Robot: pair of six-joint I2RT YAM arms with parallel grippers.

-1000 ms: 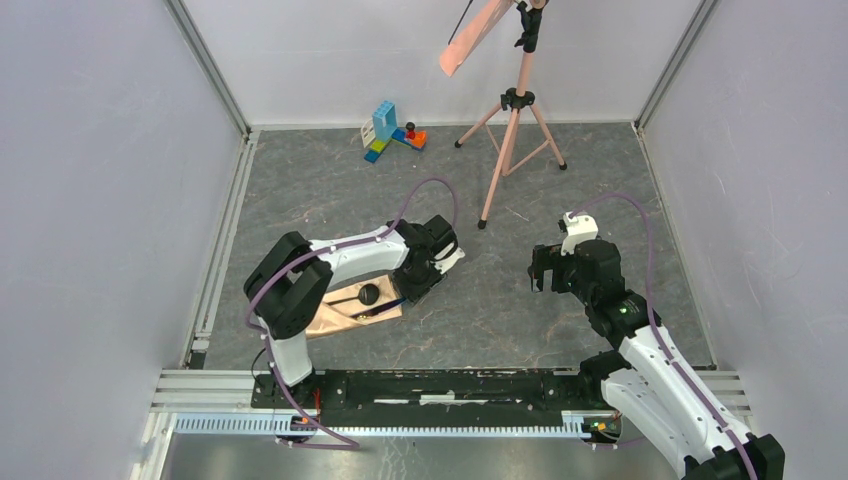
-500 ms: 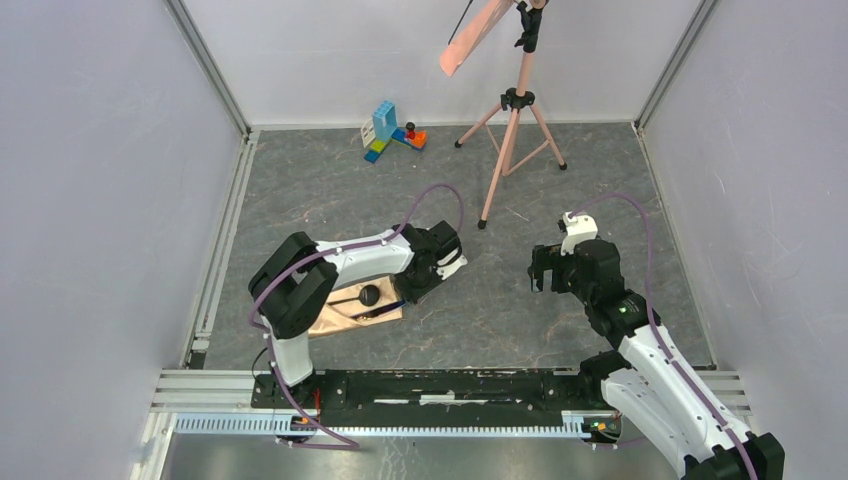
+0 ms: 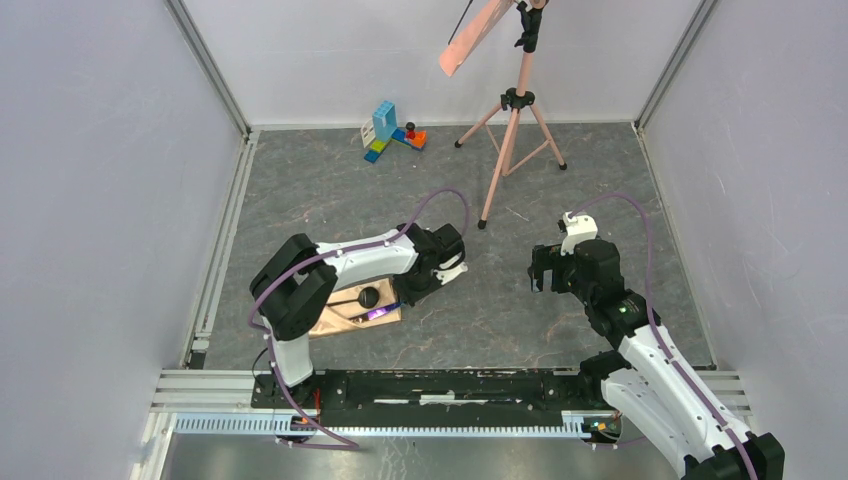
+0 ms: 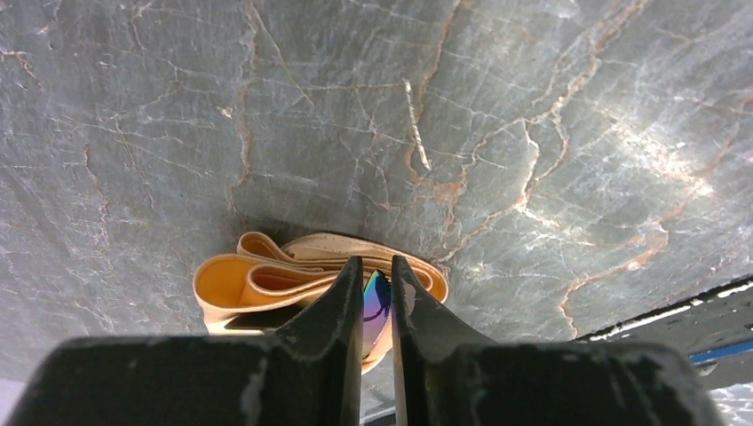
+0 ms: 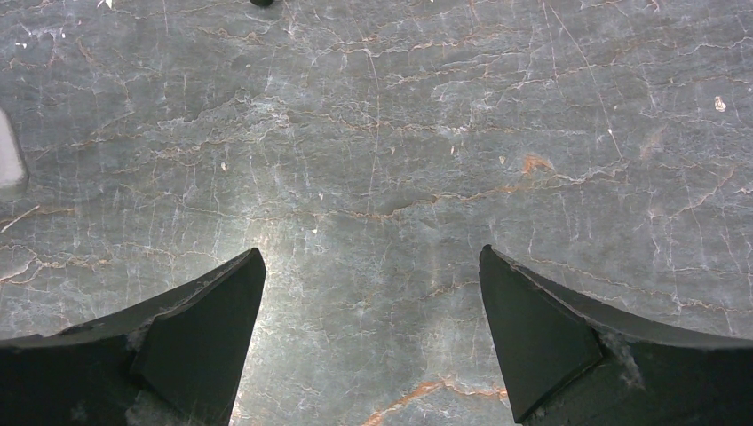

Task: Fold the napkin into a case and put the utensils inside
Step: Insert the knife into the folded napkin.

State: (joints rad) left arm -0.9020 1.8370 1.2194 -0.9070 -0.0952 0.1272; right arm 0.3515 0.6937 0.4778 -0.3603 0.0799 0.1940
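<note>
Left pincer (image 4: pixel 377 277) has just clenched from half-spread onto the iridescent utensil (image 4: pixel 376 309), whose tip shows between its fingertips. The napkin case (image 4: pixel 266 277) lies just beyond those tips, its layered open end facing them. The black round-ended utensil (image 3: pixel 369 296) rests on the case, just beside the pincer. My right pincer (image 5: pixel 373 266) hangs released, well apart. I judge sliding it in comes next.

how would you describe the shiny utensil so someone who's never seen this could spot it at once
On the grey marbled table, look near the left arm's base for the folded peach-tan case. At its right end, between the fingertips of the left gripper, sits the iridescent utensil. Its purple-gold sheen sets it apart from the black utensil with a round end lying beside it.
</note>
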